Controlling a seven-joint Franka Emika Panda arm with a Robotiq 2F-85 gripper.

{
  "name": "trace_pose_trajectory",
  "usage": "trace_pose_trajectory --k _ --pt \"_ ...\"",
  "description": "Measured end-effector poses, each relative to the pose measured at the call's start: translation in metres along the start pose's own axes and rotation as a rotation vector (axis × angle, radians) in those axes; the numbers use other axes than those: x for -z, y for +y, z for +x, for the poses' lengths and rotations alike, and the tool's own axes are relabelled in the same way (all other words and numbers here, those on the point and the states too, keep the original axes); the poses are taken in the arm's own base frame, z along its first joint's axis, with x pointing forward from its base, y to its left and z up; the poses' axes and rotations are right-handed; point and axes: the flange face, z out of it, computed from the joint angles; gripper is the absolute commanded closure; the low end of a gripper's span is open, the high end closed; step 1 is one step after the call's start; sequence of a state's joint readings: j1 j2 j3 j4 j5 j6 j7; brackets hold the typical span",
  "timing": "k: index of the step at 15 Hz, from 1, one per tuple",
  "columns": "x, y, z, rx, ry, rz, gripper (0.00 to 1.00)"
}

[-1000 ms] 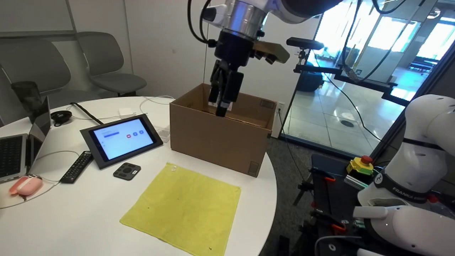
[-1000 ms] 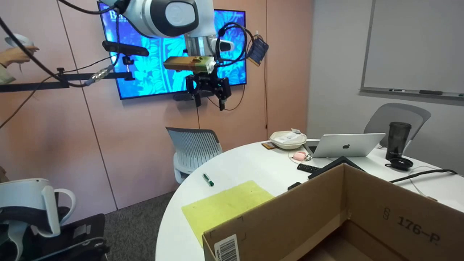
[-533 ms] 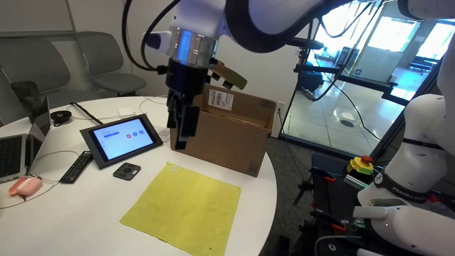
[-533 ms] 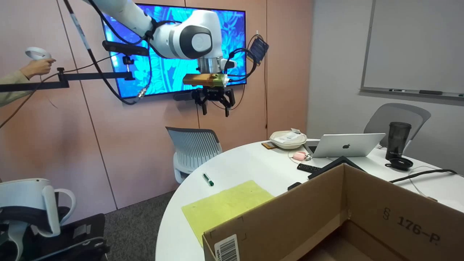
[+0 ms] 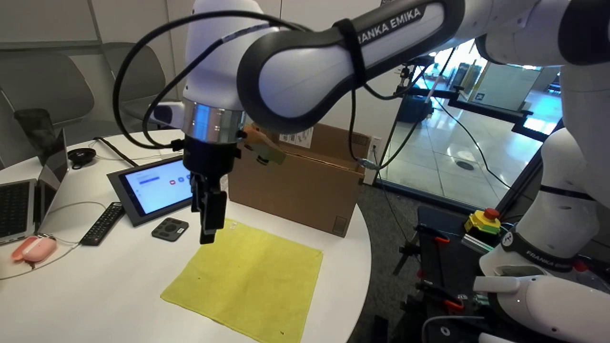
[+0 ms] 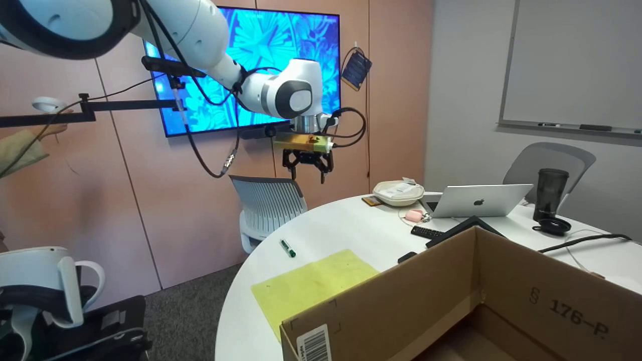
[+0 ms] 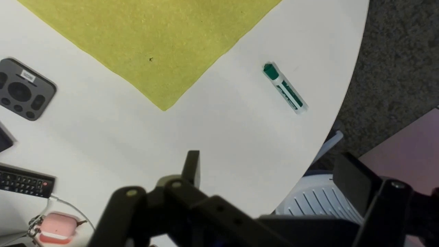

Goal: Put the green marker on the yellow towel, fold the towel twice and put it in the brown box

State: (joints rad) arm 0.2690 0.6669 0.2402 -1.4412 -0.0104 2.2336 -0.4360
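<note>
The robot arm has stretched out, bringing its gripper lower and farther from the brown box, and a person's hand went down too.

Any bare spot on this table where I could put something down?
Yes: the widest bare patch of the white table seems to lie between the yellow towel, the green marker and the black remote. A narrower free strip runs between the towel and the brown box. It's crowded by the laptop, where the tablet, remote and a pink case sit close.
</note>
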Motion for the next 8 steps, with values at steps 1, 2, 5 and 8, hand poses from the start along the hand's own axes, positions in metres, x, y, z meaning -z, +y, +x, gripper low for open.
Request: trace_pose_trajectory --k 1,2,5,8 --pt "-0.015 0.002 0.000 0.005 0.003 0.004 0.00" --pt "-0.028 0.002 0.000 0.009 0.005 0.007 0.00" --pt "-0.075 0.002 -0.003 0.013 0.014 0.015 0.00" --pt "-0.116 -0.001 -0.007 0.013 0.017 0.027 0.00"
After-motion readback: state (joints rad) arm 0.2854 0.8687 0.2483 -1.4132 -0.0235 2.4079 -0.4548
